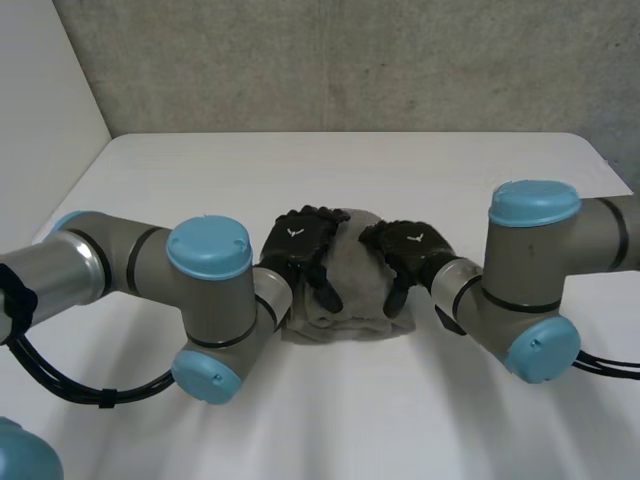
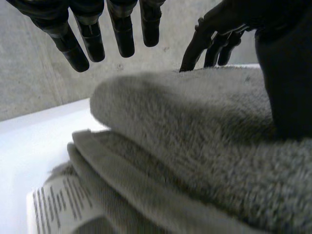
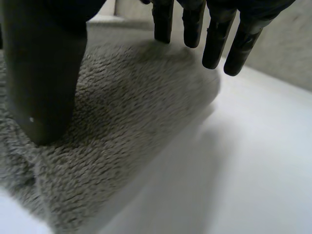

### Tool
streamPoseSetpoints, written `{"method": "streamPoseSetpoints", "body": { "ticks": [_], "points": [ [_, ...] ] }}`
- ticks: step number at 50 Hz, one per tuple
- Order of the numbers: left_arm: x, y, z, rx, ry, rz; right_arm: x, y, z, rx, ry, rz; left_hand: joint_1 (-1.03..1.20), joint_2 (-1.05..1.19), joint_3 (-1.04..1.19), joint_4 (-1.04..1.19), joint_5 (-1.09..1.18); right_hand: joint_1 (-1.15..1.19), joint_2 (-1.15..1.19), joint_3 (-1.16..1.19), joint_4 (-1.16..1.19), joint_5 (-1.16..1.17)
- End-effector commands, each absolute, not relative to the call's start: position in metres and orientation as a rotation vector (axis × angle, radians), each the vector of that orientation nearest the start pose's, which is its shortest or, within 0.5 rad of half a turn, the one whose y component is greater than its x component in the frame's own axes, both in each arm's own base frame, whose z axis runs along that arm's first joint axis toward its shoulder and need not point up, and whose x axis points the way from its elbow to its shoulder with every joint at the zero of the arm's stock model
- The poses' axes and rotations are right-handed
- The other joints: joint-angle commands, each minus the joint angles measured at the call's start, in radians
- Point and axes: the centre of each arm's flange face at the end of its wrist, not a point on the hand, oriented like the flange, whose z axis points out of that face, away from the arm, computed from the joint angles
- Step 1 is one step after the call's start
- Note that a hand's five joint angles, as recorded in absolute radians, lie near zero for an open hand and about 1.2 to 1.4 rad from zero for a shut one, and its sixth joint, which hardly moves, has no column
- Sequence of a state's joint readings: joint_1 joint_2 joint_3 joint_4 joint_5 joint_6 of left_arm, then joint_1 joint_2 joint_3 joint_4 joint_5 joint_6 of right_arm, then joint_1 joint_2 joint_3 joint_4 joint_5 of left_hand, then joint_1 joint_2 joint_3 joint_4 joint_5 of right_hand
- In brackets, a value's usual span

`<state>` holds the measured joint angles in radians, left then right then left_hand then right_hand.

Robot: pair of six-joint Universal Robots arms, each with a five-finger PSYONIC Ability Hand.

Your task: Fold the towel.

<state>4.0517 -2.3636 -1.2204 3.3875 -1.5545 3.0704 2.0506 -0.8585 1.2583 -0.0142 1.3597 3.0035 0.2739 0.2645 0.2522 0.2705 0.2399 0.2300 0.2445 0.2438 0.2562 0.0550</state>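
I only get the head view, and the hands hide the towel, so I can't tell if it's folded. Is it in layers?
Observer: Yes. In the left wrist view the towel lies in stacked layers, with a rounded fold on top.
Operator: Is anything sticking out?
Observer: A white care label with printed text shows beside the lower layers.
Operator: Is the right hand grabbing it?
Observer: No. In the right wrist view the right hand rests its thumb on the towel, and its fingers are straight, not curled round it.
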Motion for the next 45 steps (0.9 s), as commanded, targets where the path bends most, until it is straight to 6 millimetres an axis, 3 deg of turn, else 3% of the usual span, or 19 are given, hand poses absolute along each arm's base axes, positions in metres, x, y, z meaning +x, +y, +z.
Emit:
{"method": "streamPoseSetpoints", "body": {
  "ticks": [1, 10, 19, 28, 30, 34, 35, 37, 38, 40, 45],
  "points": [
    [-0.364, -0.262, 0.113, 0.848, 2.743, -2.09, 0.332, -0.288, 0.127, -0.915, 2.134, -1.413, -0.049, -0.039, -0.027, -0.045, -0.189, -0.055, -0.07, -0.069, -0.082, -0.055],
    [-0.347, -0.264, 0.103, 0.883, 2.651, -2.0, 0.338, -0.292, 0.129, -0.92, 2.106, -1.429, -0.054, -0.045, -0.033, -0.051, -0.195, -0.055, -0.07, -0.069, -0.082, -0.055],
    [-0.344, -0.266, 0.104, 0.866, 2.643, -1.993, 0.344, -0.29, 0.13, -0.933, 2.097, -1.438, -0.055, -0.045, -0.033, -0.051, -0.195, -0.055, -0.07, -0.069, -0.082, -0.055],
    [-0.344, -0.266, 0.129, 0.854, 2.608, -2.072, 0.341, -0.292, 0.136, -0.933, 2.098, -1.45, -0.057, -0.048, -0.036, -0.054, -0.198, -0.055, -0.07, -0.069, -0.082, -0.055],
    [-0.344, -0.266, 0.139, 0.846, 2.59, -2.107, 0.34, -0.292, 0.144, -0.93, 2.086, -1.474, -0.057, -0.048, -0.036, -0.054, -0.198, -0.055, -0.07, -0.069, -0.082, -0.055],
    [-0.342, -0.264, 0.174, 0.819, 2.525, -2.224, 0.332, -0.292, 0.19, -0.863, 2.062, -1.629, -0.066, -0.057, -0.044, -0.063, -0.207, -0.055, -0.07, -0.069, -0.082, -0.055],
    [-0.342, -0.264, 0.174, 0.819, 2.524, -2.224, 0.332, -0.292, 0.19, -0.863, 2.062, -1.63, -0.066, -0.057, -0.045, -0.063, -0.207, -0.055, -0.07, -0.069, -0.082, -0.055],
    [-0.339, -0.26, 0.197, 0.799, 2.486, -2.29, 0.318, -0.293, 0.222, -0.781, 2.079, -1.769, -0.075, -0.066, -0.053, -0.072, -0.215, -0.055, -0.07, -0.069, -0.082, -0.055],
    [-0.339, -0.26, 0.197, 0.799, 2.486, -2.291, 0.318, -0.293, 0.222, -0.78, 2.079, -1.769, -0.075, -0.066, -0.053, -0.072, -0.216, -0.055, -0.07, -0.069, -0.082, -0.055],
    [-0.331, -0.258, 0.219, 0.766, 2.449, -2.336, 0.301, -0.294, 0.249, -0.693, 2.096, -1.89, -0.078, -0.069, -0.056, -0.075, -0.218, -0.055, -0.07, -0.069, -0.082, -0.055],
    [-0.312, -0.255, 0.248, 0.71, 2.428, -2.342, 0.282, -0.281, 0.279, -0.616, 2.085, -1.992, -0.081, -0.072, -0.059, -0.077, -0.221, -0.055, -0.07, -0.069, -0.082, -0.055]
  ]
}}
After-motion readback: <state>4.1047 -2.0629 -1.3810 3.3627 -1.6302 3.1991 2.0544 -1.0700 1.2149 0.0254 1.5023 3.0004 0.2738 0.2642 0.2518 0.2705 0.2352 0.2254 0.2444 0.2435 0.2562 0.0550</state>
